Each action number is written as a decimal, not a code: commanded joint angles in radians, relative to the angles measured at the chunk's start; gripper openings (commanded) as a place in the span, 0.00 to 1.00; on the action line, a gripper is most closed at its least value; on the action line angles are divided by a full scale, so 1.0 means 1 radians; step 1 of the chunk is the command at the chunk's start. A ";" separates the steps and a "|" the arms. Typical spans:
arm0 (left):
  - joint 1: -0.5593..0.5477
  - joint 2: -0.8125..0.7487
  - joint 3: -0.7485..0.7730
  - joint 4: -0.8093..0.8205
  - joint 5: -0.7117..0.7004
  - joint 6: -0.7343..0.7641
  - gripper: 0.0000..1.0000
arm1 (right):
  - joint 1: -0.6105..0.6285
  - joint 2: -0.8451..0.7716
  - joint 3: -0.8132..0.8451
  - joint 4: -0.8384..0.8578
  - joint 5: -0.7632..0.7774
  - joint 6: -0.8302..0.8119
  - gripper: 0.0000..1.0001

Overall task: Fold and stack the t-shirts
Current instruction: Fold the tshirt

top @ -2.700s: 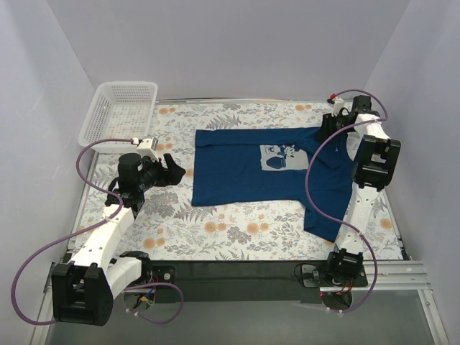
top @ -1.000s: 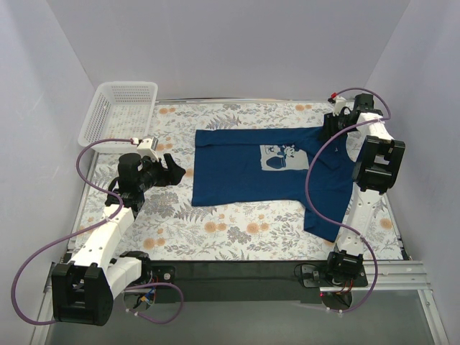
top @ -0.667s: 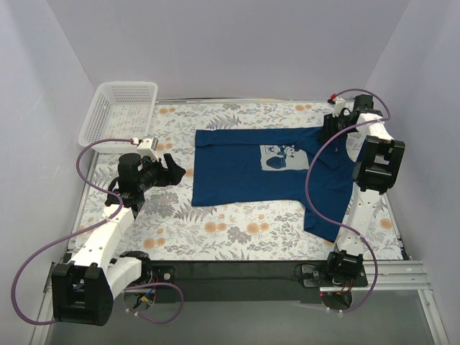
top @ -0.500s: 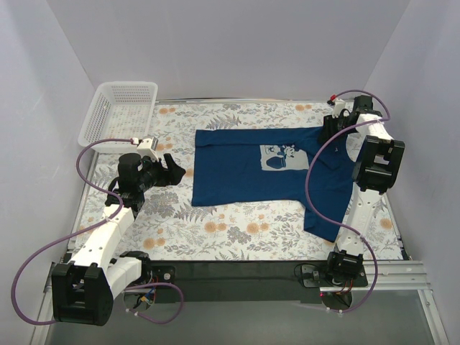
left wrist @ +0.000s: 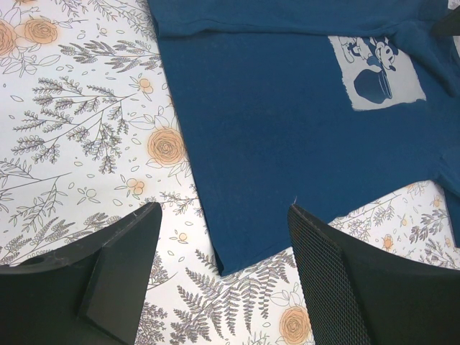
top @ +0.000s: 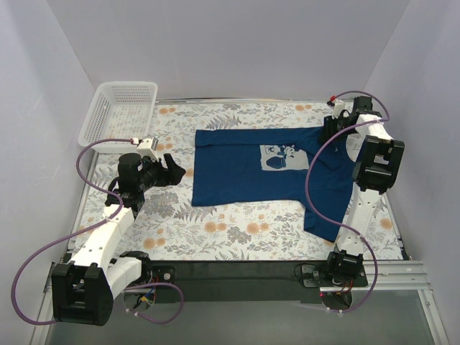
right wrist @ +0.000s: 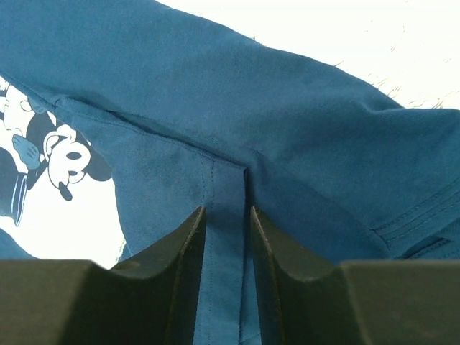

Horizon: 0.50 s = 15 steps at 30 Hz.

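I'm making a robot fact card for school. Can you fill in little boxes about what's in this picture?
shirt: navy blue t-shirt, spread out on the flowery tablecloth, partly folded
picture on shirt: pale square cartoon-mouse print
left gripper: open, beside the shirt, not touching it
right gripper: closing on a ridge of the shirt's cloth, near the print
basket: white mesh basket, far left corner, apart from the shirt
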 commanded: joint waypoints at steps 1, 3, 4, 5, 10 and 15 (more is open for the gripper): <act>0.005 -0.017 0.005 -0.004 0.005 0.013 0.66 | 0.001 0.009 -0.017 -0.003 -0.010 0.006 0.32; 0.004 -0.017 0.005 -0.004 0.003 0.013 0.66 | 0.001 0.009 -0.017 -0.003 -0.012 0.006 0.30; 0.005 -0.019 0.005 -0.006 0.003 0.015 0.66 | -0.001 0.006 -0.018 -0.003 -0.013 0.006 0.29; 0.004 -0.019 0.003 -0.004 0.003 0.013 0.66 | -0.001 0.006 -0.018 -0.003 -0.013 0.005 0.29; 0.005 -0.022 0.005 -0.004 0.000 0.013 0.66 | -0.001 -0.002 -0.021 -0.005 -0.025 0.002 0.19; 0.004 -0.020 0.005 -0.006 0.002 0.013 0.66 | -0.001 -0.036 -0.044 -0.002 -0.059 -0.012 0.01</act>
